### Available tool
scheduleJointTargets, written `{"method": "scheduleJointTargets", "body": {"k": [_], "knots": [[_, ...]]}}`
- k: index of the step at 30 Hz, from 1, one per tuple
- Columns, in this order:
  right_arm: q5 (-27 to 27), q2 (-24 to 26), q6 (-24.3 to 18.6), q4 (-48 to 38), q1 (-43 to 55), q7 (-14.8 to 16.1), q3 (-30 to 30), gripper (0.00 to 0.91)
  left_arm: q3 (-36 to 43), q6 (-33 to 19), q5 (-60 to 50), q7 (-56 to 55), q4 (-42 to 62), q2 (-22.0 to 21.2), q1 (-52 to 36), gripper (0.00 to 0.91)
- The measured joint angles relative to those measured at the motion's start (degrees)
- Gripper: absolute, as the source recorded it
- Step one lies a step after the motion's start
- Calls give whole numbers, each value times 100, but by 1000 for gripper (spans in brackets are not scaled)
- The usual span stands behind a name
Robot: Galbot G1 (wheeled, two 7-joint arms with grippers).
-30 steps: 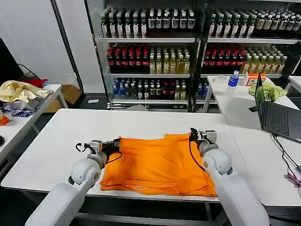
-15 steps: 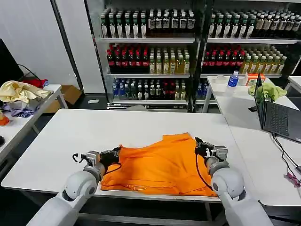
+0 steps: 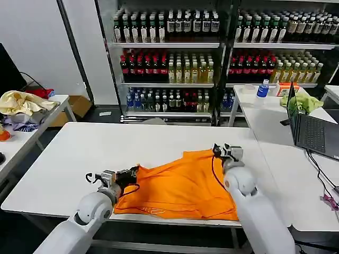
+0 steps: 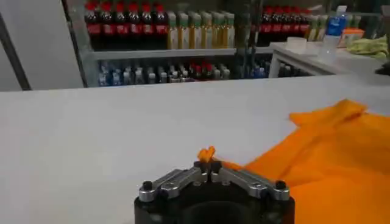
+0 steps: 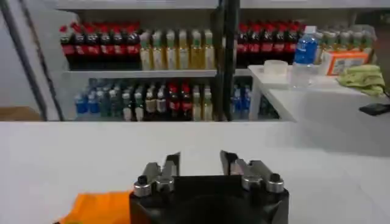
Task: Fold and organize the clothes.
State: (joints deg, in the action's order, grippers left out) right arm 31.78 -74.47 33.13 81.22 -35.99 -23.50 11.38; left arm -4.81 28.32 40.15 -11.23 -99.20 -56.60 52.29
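The clothes are one bright orange T-shirt, lying rumpled on the near half of the white table. My left gripper rests at the shirt's left edge. In the left wrist view the left gripper is shut, with a small fold of orange fabric pinched between its tips while the shirt spreads off to one side. My right gripper sits at the shirt's far right corner. In the right wrist view the right gripper stands open and empty, with orange fabric beside its body.
An open laptop, a light green cloth and a blue bottle are on the table to the right. A pale yellow cloth heap lies on the left table. Shelves of drink bottles stand behind.
Both grippers first drew the shirt toward me. The right gripper has since moved back to the far side, while the left gripper stays shut on the shirt's left edge.
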Motion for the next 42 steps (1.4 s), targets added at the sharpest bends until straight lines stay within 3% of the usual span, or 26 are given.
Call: {"method": "scheduleJointTargets", "body": {"k": [13, 15, 16, 17, 18, 19, 42], "knots": [[266, -261, 16, -804, 337, -167, -292, 907, 7, -7, 0, 6, 86, -62, -41, 10], [288, -293, 16, -872, 351, -188, -304, 705, 7, -7, -1, 5, 86, -62, -39, 10], [304, -307, 16, -904, 365, -202, -308, 504, 6, -7, -1, 5, 86, -62, -35, 10], [321, -319, 16, -931, 379, -214, -308, 383, 5, -7, -1, 6, 86, -60, -31, 10], [341, -331, 15, -957, 393, -228, -309, 60, 5, -8, -1, 5, 86, -57, -29, 10], [360, -340, 15, -987, 405, -242, -310, 20, 3, -8, -1, 5, 86, -53, -28, 10], [358, -236, -7, -809, 313, -70, -366, 0, 0, -31, 9, 34, 173, -113, -36, 10]]}}
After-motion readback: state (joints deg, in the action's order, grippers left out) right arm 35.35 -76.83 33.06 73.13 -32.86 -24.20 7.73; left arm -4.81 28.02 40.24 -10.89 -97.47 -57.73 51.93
